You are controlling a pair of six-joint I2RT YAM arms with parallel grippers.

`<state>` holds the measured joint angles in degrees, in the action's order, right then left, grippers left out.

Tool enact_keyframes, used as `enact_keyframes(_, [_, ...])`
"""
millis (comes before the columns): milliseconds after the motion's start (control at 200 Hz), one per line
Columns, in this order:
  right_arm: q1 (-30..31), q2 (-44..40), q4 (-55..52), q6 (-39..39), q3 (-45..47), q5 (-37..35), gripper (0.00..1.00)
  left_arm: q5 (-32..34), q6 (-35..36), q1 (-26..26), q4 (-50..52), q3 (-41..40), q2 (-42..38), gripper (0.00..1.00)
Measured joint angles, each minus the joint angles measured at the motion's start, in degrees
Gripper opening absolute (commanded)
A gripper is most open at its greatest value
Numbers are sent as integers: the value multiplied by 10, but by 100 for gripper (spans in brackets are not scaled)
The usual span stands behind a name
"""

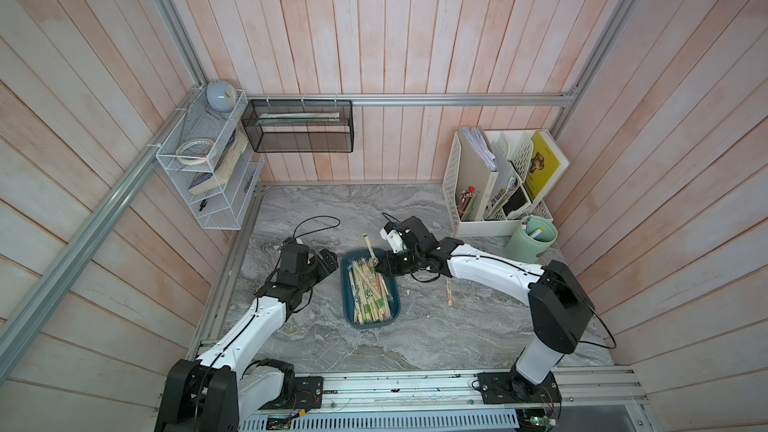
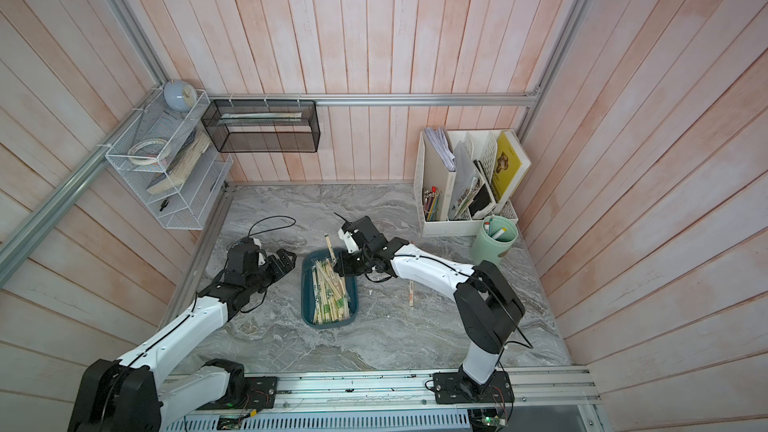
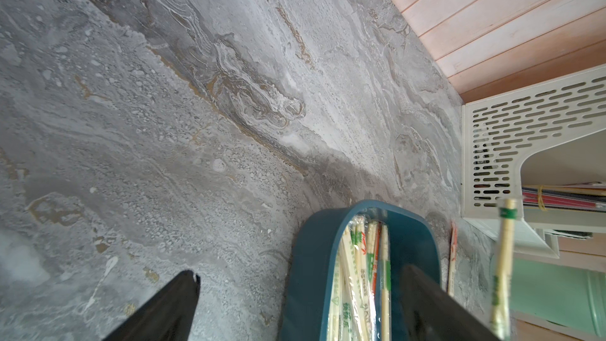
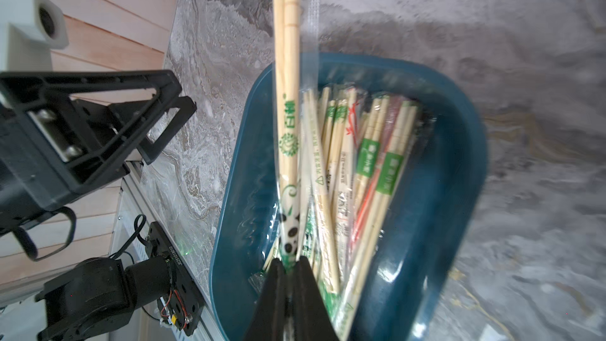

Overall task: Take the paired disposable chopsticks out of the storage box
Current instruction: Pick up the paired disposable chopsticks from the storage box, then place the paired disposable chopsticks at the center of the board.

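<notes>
Here, right fingers (image 4: 274, 293) pinched shut on one sleeved chopstick pair (image 4: 287, 93) above the storage box (image 4: 459, 159), grip indistinct in both top views, left fingers (image 3: 170, 306) spread wide, empty, tips cropped, paired disposable chopsticks (image 1: 368, 289) heaped inside.

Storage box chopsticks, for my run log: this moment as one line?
right gripper: shut on green-printed chopstick pair, angled over storage box rim | left gripper: open, beside box | pile in box, one pair on tabletop
</notes>
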<state>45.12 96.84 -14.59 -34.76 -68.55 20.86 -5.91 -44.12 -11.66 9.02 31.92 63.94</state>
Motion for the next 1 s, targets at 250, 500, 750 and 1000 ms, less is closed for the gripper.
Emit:
enact_keyframes(250, [-90, -70, -14, 10, 83, -51, 0, -13, 0, 0, 0, 3, 1, 100])
enact_keyframes(500, [-128, -72, -40, 18, 155, -136, 0, -13, 0, -21, 1, 12, 16, 100])
enact_keyframes(750, [-136, -61, -52, 19, 166, -203, 1, -11, -1, -43, 0, 27, 37, 100])
enact_keyframes(1000, [-145, -42, -56, 20, 173, -240, 5, -11, -1, -49, 0, 28, 43, 100])
